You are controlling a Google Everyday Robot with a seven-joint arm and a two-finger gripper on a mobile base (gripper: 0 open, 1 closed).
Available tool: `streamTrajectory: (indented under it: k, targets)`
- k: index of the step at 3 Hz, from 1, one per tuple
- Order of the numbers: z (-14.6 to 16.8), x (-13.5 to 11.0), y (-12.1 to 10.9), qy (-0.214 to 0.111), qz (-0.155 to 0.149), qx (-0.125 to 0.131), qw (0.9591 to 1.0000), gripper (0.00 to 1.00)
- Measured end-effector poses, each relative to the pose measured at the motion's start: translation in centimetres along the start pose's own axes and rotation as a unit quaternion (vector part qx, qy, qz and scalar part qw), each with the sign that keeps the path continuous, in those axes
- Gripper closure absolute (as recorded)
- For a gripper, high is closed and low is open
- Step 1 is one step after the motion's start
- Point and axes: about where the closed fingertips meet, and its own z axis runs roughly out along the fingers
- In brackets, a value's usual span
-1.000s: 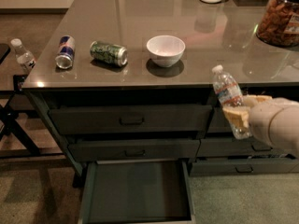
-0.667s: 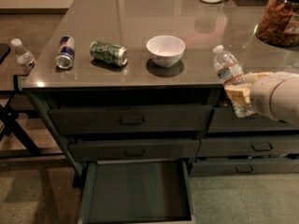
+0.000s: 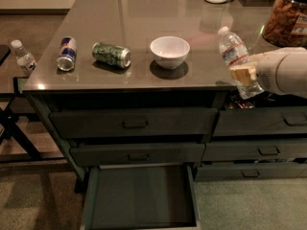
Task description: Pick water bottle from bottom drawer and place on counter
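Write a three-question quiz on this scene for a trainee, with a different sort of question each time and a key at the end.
1. True or false: the bottom drawer is pushed shut.
2. The gripper, at the right front edge of the counter, is shut on: A a spoon; B the water bottle; C a plate.
3. How many drink cans lie on their sides on the counter?

Key
1. False: it is pulled out.
2. B: the bottle is held tilted, cap up and to the left.
3. Two: the blue can and the green can.
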Motion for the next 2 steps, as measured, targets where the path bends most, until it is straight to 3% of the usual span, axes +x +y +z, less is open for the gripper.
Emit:
streamTrajectory:
  k: [2]
  targets:
    - [1.9,-0.8,-0.6,0.014,-0.015,-0.011,0.9997,1.00]
